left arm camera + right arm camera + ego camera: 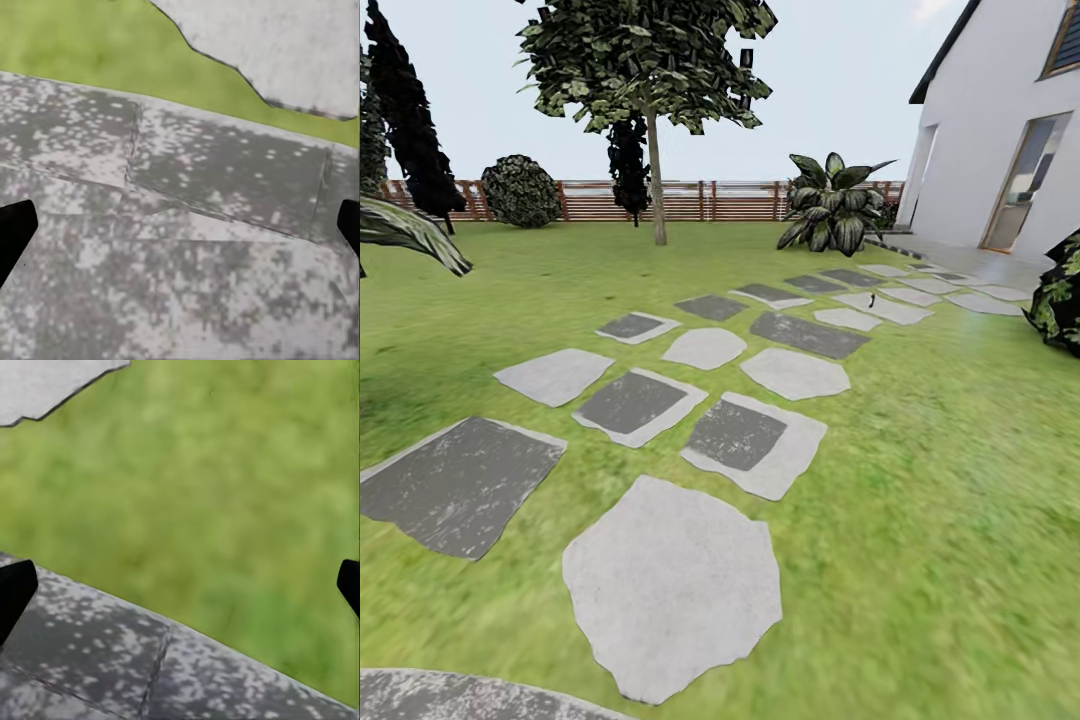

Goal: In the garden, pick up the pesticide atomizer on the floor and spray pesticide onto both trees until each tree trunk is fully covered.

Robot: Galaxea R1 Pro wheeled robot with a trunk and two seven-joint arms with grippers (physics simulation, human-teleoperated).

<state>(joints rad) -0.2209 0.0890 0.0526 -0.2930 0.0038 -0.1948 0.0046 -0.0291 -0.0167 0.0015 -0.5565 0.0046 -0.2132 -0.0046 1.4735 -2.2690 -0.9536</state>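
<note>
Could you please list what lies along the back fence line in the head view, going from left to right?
Tall dark conifer → round dark green bush → grey-tan tree trunk under a jagged green crown → broad-leaved variegated plant → white house wall.

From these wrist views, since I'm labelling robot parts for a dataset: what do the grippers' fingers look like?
Little of them shows. The left gripper has plain black fingertips with angled, wedge-like ends at the picture's two sides. The right gripper has matching black fingertips. No markings or cables are visible, and the arms cannot be judged.
</note>
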